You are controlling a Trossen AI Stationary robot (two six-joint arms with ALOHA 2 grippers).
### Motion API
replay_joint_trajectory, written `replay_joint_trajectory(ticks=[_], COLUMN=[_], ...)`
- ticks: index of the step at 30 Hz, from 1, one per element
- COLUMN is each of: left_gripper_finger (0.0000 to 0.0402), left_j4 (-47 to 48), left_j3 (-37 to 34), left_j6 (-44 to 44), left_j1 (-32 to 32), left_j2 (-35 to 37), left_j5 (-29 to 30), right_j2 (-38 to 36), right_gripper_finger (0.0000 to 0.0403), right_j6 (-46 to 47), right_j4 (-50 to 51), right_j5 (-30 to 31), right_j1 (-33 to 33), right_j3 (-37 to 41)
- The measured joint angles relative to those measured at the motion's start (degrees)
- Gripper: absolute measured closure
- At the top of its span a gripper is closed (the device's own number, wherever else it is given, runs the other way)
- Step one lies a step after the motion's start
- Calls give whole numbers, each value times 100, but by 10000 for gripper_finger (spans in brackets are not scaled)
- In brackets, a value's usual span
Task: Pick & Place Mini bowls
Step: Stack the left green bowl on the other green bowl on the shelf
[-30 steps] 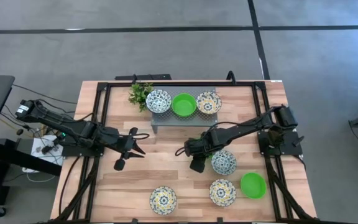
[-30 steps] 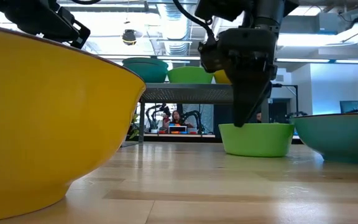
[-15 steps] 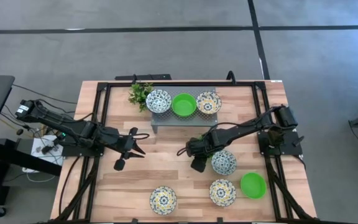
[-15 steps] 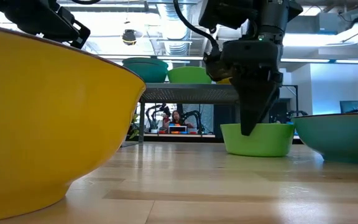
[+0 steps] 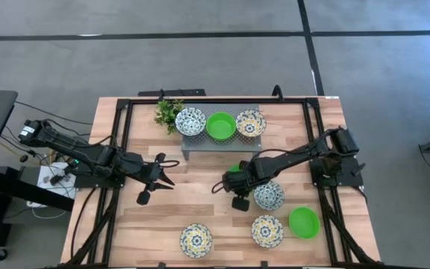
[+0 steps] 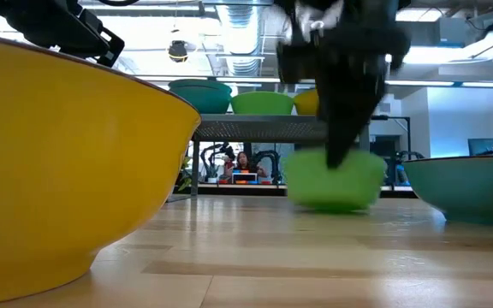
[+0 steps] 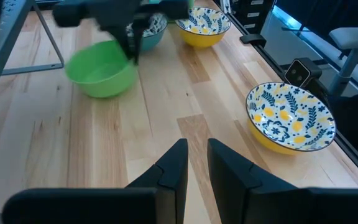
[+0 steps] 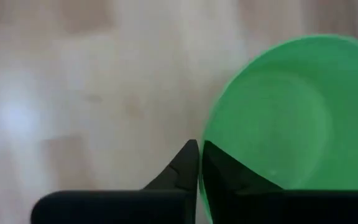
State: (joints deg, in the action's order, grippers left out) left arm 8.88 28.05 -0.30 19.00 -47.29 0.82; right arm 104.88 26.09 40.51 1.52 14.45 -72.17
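R arm reaches in from the right side, wrist angled down, right end effector [image 5: 235, 188] low over mid tabletop [image 5: 200, 196], fingers [image 8: 188, 163] pinched on rim of a green bowl [image 8: 278, 118]. L arm idle, left end effector [image 5: 157, 179] well apart, fingers [image 7: 173, 167] slightly parted, holding nothing.

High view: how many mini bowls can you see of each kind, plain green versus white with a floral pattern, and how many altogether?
plain green bowls: 3
white floral bowls: 5
Total: 8
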Motion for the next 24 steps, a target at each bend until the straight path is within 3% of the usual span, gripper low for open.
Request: replay_joint_trajectory(ticks=[7,10,17,20,24], left_gripper_finger=[339,339,339,339,339], left_j4=[-1,-2,-2,-1,-2], left_j3=[2,2,2,2,2], left_j6=[0,0,0,0,0], left_j1=[-2,-1,-2,-1,0], left_j2=[0,0,0,0,0], left_j5=[0,0,0,0,0], right_j2=[2,2,-5,-2,18], right_gripper_finger=[397,399,400,399,401], right_j6=[-981,-1633,-2941,-3500,-3524], right_j4=[297,842,1649,1762,2020], right_j5=[79,670,2716,3068,3105], right_j1=[441,543,468,285,-136], right_j3=[-1511,-2309,-3489,-3589,-3597])
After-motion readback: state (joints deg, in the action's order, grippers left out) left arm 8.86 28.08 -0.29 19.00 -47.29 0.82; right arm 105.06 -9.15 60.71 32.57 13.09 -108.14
